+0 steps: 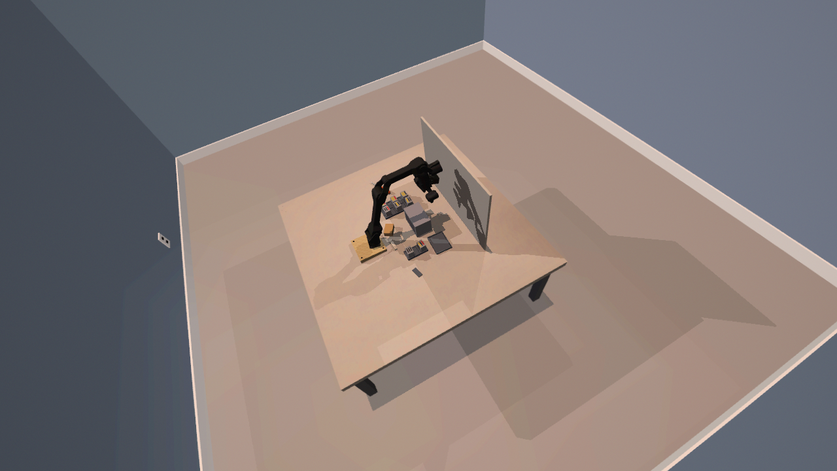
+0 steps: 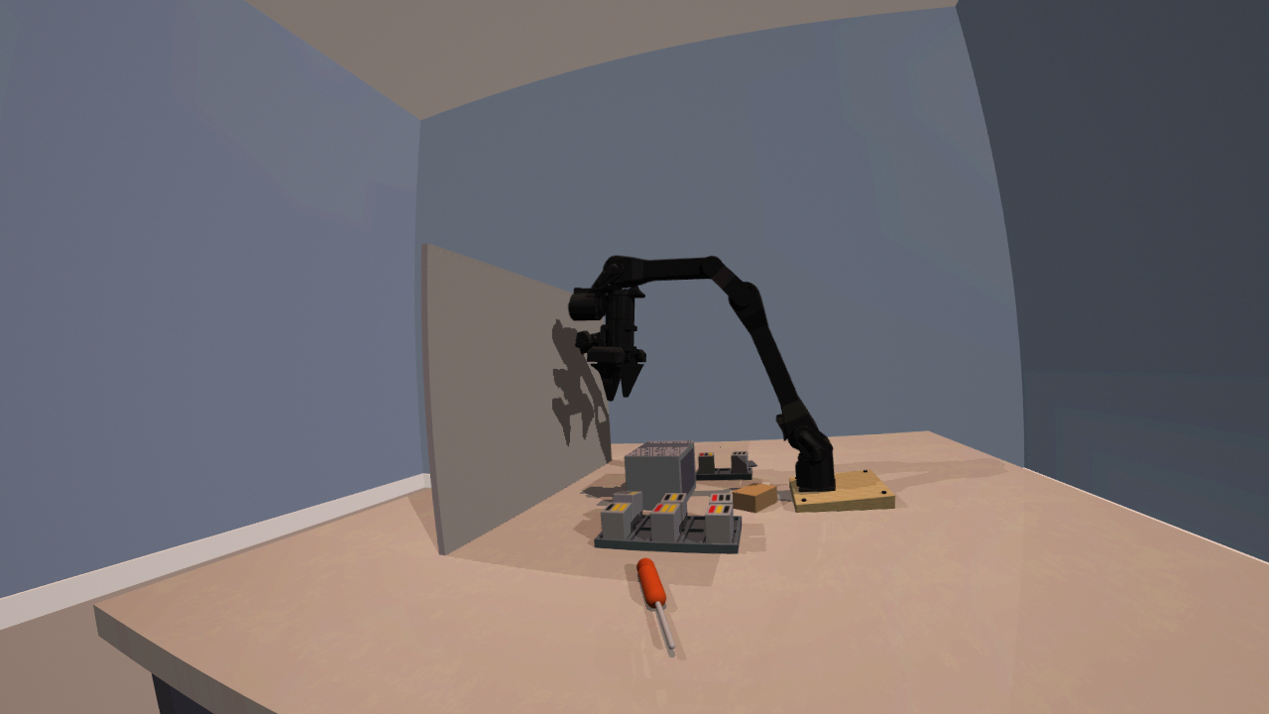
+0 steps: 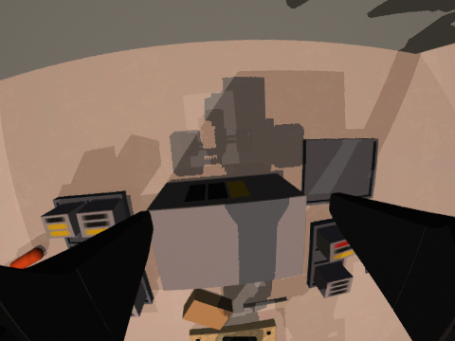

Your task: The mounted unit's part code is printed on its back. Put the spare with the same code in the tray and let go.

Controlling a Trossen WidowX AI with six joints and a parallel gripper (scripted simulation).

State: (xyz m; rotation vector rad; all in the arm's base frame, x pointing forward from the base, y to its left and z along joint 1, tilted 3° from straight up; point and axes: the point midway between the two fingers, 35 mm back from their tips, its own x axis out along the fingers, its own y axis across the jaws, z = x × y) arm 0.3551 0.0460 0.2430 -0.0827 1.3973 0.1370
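Note:
My gripper is open and empty, pointing down high above the mounted unit. In the wrist view the unit's dark back shows black, black and yellow patches, left to right. Several grey spares stand in a rack. There one spare shows black, yellow, yellow; another spare shows two dark bars and yellow. Fingers hide others. A second rack holds two spares. The dark tray is empty.
An upright panel stands beyond the unit. A tan block lies between unit and arm base. An orange screwdriver lies beside the larger rack. A small dark piece lies beyond the smaller rack.

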